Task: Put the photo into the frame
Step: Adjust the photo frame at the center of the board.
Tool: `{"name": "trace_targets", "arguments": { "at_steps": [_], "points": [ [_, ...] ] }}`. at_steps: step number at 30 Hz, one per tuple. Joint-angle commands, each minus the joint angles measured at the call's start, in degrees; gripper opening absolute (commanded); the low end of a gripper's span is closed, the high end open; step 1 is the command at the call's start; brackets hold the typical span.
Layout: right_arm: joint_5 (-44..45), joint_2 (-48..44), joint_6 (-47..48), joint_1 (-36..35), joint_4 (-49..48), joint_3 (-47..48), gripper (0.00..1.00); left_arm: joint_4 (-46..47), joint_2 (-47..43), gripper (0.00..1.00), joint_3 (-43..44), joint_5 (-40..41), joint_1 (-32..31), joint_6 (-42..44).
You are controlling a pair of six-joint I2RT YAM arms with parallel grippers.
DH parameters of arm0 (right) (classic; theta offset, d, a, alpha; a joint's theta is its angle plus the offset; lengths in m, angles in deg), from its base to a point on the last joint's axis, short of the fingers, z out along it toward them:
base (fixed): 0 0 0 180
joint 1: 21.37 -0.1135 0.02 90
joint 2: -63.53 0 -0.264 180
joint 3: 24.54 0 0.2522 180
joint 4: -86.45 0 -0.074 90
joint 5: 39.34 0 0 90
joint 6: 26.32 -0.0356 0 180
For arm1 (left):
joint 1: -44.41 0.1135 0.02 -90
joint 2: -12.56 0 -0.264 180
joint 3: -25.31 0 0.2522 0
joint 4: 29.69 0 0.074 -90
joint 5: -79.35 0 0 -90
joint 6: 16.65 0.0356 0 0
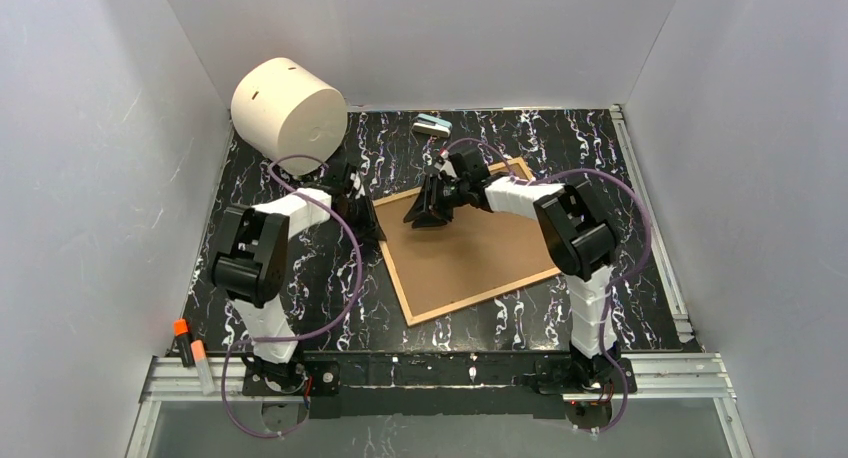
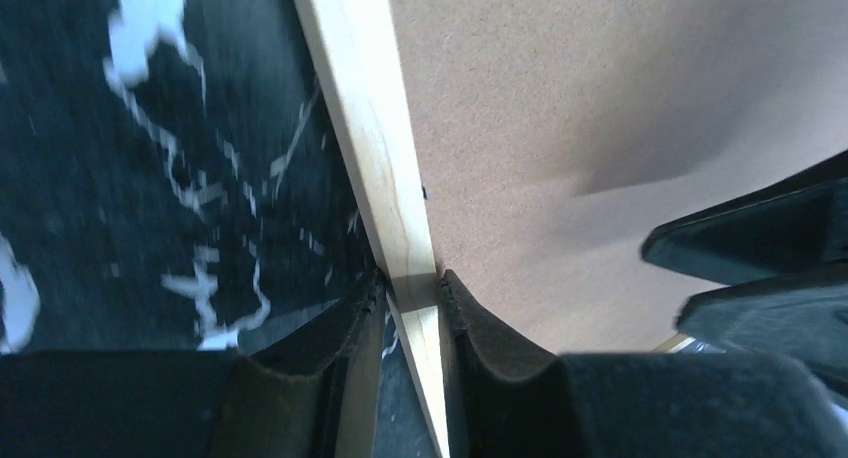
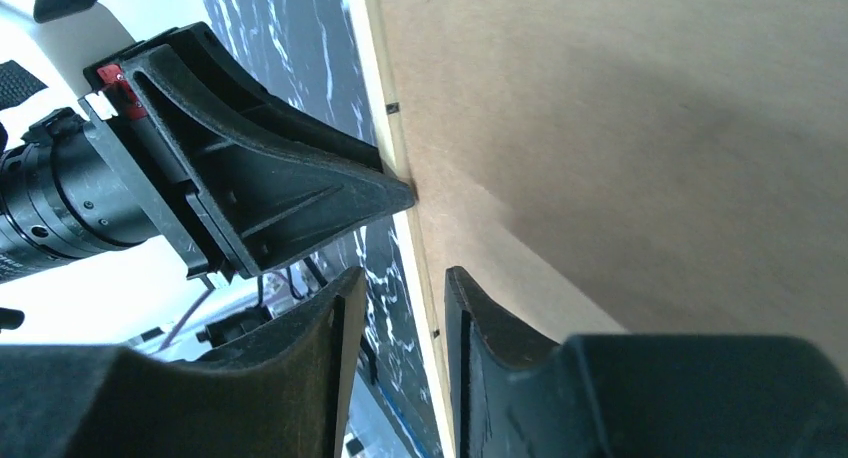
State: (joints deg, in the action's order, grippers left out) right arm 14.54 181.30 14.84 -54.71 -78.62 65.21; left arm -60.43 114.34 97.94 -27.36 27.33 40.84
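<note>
Centrally, the frame (image 1: 470, 253) lay flat and back-up on the black marbled table (image 1: 640, 278), brown fibreboard showing. It sat askew to the table's edges, one corner pointing left and one toward the far edge.

- Left gripper (image 1: 368, 216): at the frame's left corner, fingers clamped on the thin wood rim.
- Right gripper (image 1: 430, 213): just beside it above the brown fibreboard, fingers apart with a gap showing.
- Cream cylinder (image 1: 290, 103): on its side in the far left corner, behind the left arm.
- Small grey-and-blue item (image 1: 432, 126): at the far edge, near the frame's far corner, too small to identify.
- Orange-capped markers (image 1: 183, 340): two, at the near left corner.
- Purple cables (image 1: 350, 268): looped beside the frame's left edge.
- Bare table showed along the right and near edges. Grey walls (image 1: 760, 128) closed three sides.
</note>
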Motion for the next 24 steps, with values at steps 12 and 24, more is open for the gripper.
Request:
{"name": "trace_targets", "arguments": {
  "at_steps": [12, 24],
  "points": [
    [-6.90, 16.85, -8.02, -0.67, -11.54, 19.85, 0.20, 5.63, -0.95, 0.24, -6.40, 1.16, 3.91, 3.12],
    [-13.24, 22.28, -8.44, -1.73, -15.50, 24.03, 0.21, 11.14, -3.87, 0.46, -10.24, -4.77, 4.36, 0.87]
  ]
}}
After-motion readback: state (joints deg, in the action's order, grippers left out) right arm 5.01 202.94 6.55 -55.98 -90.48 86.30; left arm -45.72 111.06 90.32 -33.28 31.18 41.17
